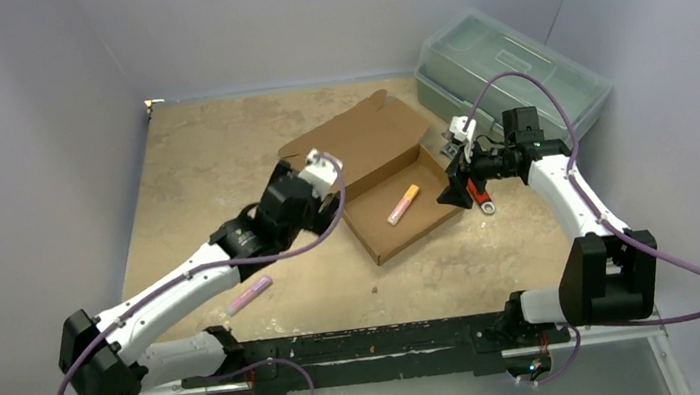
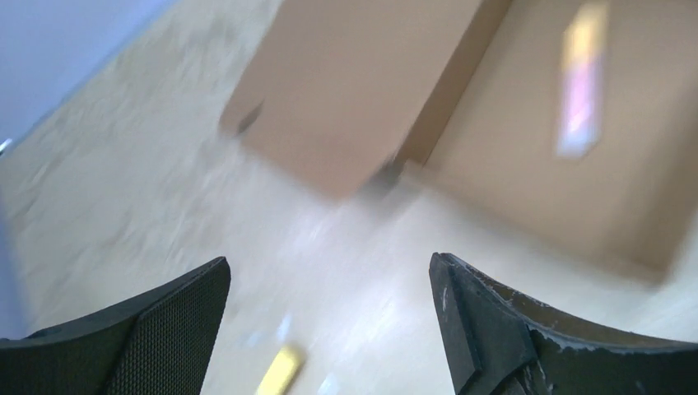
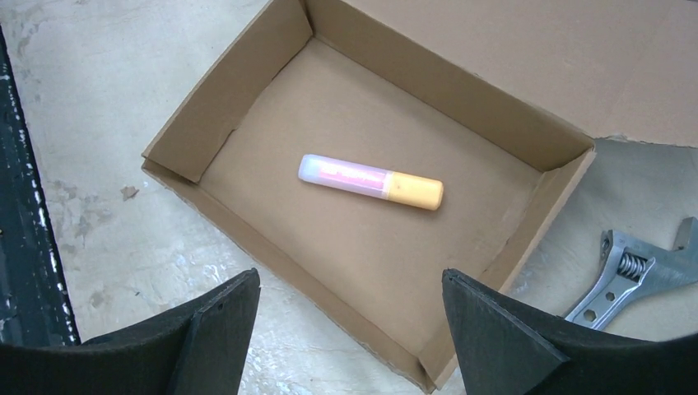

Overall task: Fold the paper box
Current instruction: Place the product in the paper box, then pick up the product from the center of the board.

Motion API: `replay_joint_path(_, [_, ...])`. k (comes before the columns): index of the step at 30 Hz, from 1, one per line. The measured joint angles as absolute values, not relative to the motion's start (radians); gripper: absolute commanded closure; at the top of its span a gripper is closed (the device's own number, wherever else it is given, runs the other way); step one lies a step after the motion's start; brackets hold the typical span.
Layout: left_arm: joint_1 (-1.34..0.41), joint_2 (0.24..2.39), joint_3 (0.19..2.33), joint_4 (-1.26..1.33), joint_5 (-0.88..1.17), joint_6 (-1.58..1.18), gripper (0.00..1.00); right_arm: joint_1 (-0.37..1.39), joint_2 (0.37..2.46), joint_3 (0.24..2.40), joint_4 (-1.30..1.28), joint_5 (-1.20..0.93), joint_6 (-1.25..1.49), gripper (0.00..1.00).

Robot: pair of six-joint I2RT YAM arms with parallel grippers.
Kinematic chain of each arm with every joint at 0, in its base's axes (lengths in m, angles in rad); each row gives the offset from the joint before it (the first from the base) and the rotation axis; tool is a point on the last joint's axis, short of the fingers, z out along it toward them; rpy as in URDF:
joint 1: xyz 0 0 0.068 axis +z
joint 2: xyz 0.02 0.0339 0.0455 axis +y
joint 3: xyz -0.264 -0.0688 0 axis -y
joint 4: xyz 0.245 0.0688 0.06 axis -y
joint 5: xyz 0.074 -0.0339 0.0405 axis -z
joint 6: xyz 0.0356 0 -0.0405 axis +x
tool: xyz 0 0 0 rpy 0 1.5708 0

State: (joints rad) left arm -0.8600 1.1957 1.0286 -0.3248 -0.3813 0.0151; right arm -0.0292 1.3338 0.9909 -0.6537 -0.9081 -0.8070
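Toward the near left corner of the table (image 1: 183, 168) a pink marker (image 1: 249, 293) lies loose, well apart from the work. Further in, the left gripper (image 2: 329, 271) hangs just off the left side of the paper box (image 1: 395, 187), its fingers spread wide with nothing between them. Its wrist view is blurred, but it shows the flat lid panel and the corner where the lid meets the tray. I judge the arm is placed there to get under that panel or steady that side.

The box sits about mid-table, a little toward the far and right edges. Its tray is already formed, with four walls standing, and the lid is laid back flat toward the far edge with its tuck flap at the outer end. An orange-capped marker (image 3: 370, 181) lies on the tray floor clear of every wall, so it should not hinder closing. What seems to remain is swinging the lid over and tucking the flap.

On the right side the right gripper (image 3: 350, 276) hovers above the tray's near corner, likewise spread and empty, probably to brace that wall. A wrench (image 3: 634, 276) lies just beside the tray's right wall, close enough to snag a finger. A translucent toolbox (image 1: 512, 72) sits at the far right corner.
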Motion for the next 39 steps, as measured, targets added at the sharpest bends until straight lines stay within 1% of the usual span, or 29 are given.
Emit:
replay_joint_path(2, [-0.846, 1.141, 0.896, -0.348, -0.458, 0.097, 0.11, -0.029, 1.334, 0.991, -0.658, -0.908, -0.810, 0.16])
replay_joint_path(5, [-0.760, 1.100, 0.709, -0.382, -0.476, 0.179, 0.12, -0.029, 1.331, 0.991, -0.662, -0.908, -0.813, 0.16])
replay_joint_path(8, [-0.665, 1.079, 0.614, -0.415, -0.480, 0.218, 0.11, -0.030, 1.325, 0.991, -0.666, -0.910, -0.813, 0.16])
replay_joint_path(10, [-0.645, 1.071, 0.608, -0.426, -0.481, 0.233, 0.10, -0.031, 1.322, 0.991, -0.667, -0.910, -0.815, 0.16])
replay_joint_path(11, [-0.637, 1.068, 0.608, -0.414, -0.484, 0.241, 0.11, -0.033, 1.322, 0.991, -0.667, -0.911, -0.817, 0.16])
replay_joint_path(14, [-0.598, 1.073, 0.608, -0.376, -0.464, 0.256, 0.19, -0.034, 1.322, 0.991, -0.670, -0.912, -0.821, 0.16])
replay_joint_path(16, [-0.541, 1.100, 0.609, -0.354, -0.431, 0.257, 0.24, -0.034, 1.322, 0.991, -0.673, -0.913, -0.825, 0.15])
replay_joint_path(18, [-0.467, 1.158, 0.620, -0.346, -0.380, 0.258, 0.32, -0.034, 1.321, 0.991, -0.677, -0.916, -0.828, 0.15])
replay_joint_path(22, [-0.369, 1.244, 0.627, -0.342, -0.295, 0.257, 0.38, -0.034, 1.319, 0.991, -0.685, -0.925, -0.834, 0.15])
replay_joint_path(25, [-0.347, 1.254, 0.627, -0.341, -0.247, 0.257, 0.40, -0.034, 1.316, 0.991, -0.691, -0.934, -0.840, 0.15])
replay_joint_path(27, [-0.343, 1.254, 0.627, -0.337, -0.220, 0.257, 0.43, -0.034, 1.314, 0.991, -0.694, -0.935, -0.844, 0.15])
replay_joint_path(35, [-0.324, 1.295, 0.628, -0.328, -0.162, 0.263, 0.49, -0.034, 1.313, 0.991, -0.697, -0.938, -0.858, 0.15])
replay_joint_path(39, [-0.300, 1.343, 0.634, -0.330, -0.129, 0.274, 0.57, -0.034, 1.313, 0.991, -0.699, -0.938, -0.860, 0.15])
